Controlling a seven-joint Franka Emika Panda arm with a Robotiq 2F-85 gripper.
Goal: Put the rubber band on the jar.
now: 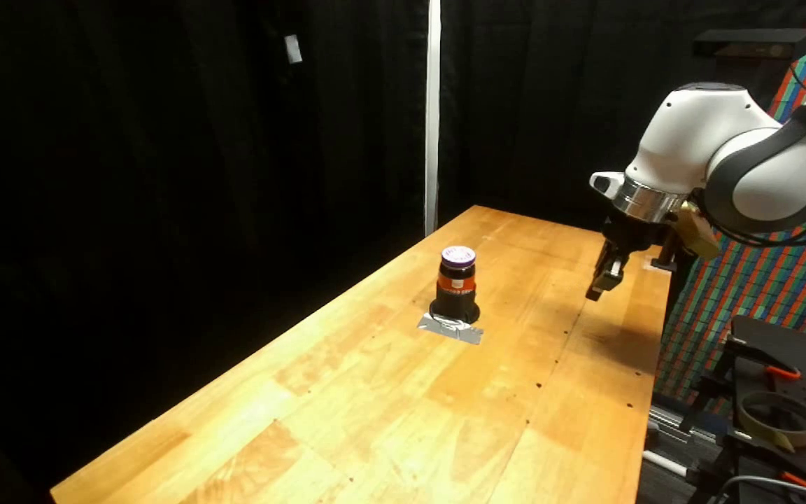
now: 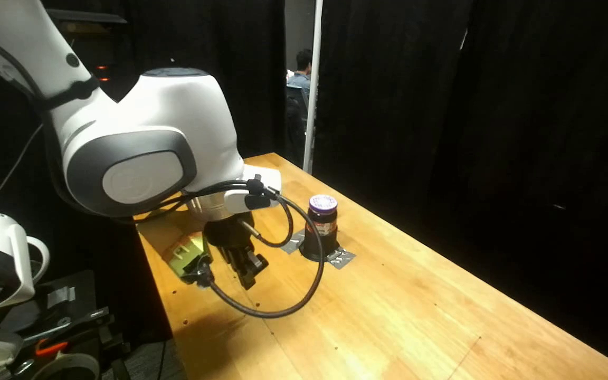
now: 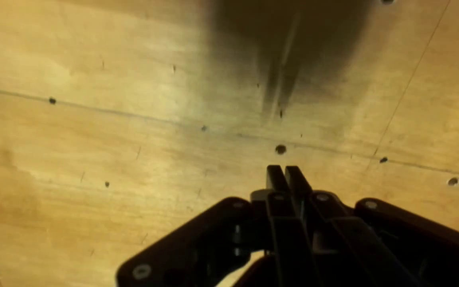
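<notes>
The jar [image 1: 457, 282] has a dark reddish-brown body, an orange-red label and a purple-and-white lid. It stands upright in a black holder [image 1: 456, 305] and also shows in an exterior view [image 2: 323, 228]. A thin dark curve lies at the holder's foot over the tape; I cannot tell whether it is a rubber band. No rubber band is clearly visible. My gripper [image 1: 595, 291] hangs above the table, well apart from the jar; it also shows in an exterior view [image 2: 250, 278]. In the wrist view the gripper [image 3: 284, 168] has its fingertips nearly together, with a narrow slit and nothing visible between them.
The holder is fixed to the wooden table [image 1: 375, 420] by silver tape [image 1: 450, 329]. A black cable [image 2: 304, 303] loops out from the wrist. A side cart with a tape roll [image 1: 778, 418] and orange-handled clamps stands beside the table. Black curtains hang behind.
</notes>
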